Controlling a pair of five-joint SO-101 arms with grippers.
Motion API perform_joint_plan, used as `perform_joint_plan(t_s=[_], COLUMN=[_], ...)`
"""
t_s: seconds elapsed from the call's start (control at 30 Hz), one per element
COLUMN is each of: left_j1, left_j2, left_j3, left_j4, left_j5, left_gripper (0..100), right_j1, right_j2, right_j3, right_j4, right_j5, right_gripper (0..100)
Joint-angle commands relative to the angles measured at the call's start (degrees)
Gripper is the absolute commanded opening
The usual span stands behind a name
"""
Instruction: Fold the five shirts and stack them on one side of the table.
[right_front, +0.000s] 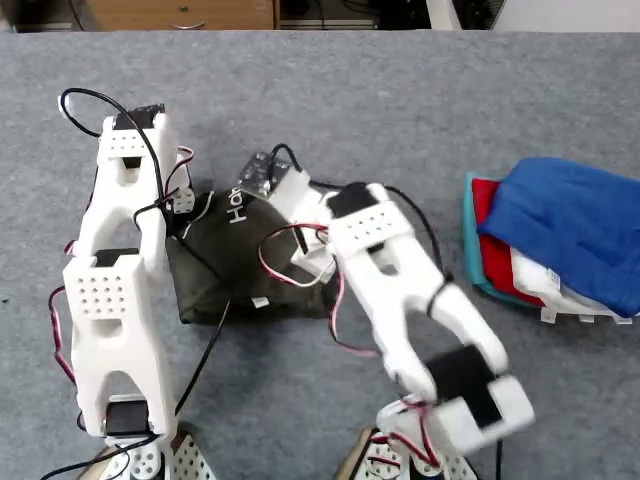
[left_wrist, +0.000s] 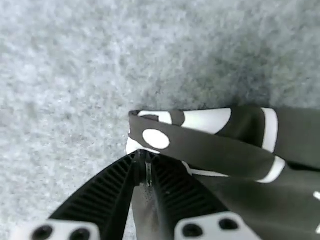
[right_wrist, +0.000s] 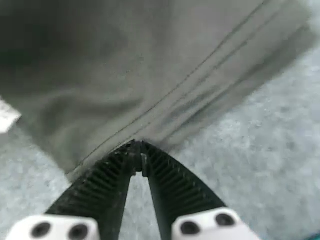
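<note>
Two pincers pinch the dark shirt (right_front: 235, 265): our left pincer (left_wrist: 143, 162) and our right pincer (right_wrist: 138, 152). Our right arm (right_front: 385, 260) covers part of it. We see a shirt pile (right_front: 570, 230) well apart.

Table top (right_front: 400, 100): grey felt-like cloth, fuzzy, matt. Dark shirt (right_front: 235, 275): soft cloth, matt, w/ stitched seam lines near the edge. Its white print looks smoother, w/ a slight sheen. Blue shirt (right_front: 575, 225): soft cloth, matt. Left arm (right_front: 115, 300) & right arm (right_front: 400, 290): hard white plastic, mostly matt w/ a faint sheen, some panels w/ rows of small holes. Left gripper (left_wrist: 143, 162) & right gripper (right_wrist: 138, 155): black plastic, ribbed inner faces, semi-gloss. Cables (right_front: 300, 275): smooth glossy insulation. Cabinet (right_front: 180, 14) at the back: wood-look, smooth.
</note>
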Motion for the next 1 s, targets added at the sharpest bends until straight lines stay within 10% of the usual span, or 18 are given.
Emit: perform_joint_plan(t_s=[0.0, 0.43, 0.97], left_j1=[-1.93, -2.46, -2.46], left_j2=[0.48, 0.31, 0.66], left_j3=[-3.52, -5.27, -5.01], left_j4=[-2.55, -0.35, -0.7], left_j5=[-0.7, -0.88, -0.88], left_gripper=[2, 2, 2], right_j1=[5.05, 6.37, 3.47], right_j2=[7.96, 11.03, 56.75], right_j3=[-5.67, -41.71, -89.63], right_j4=[-1.49, 25.76, 26.11], right_j5=[0.35, 0.44, 0.0], right_gripper=[0.5, 0.5, 0.5])
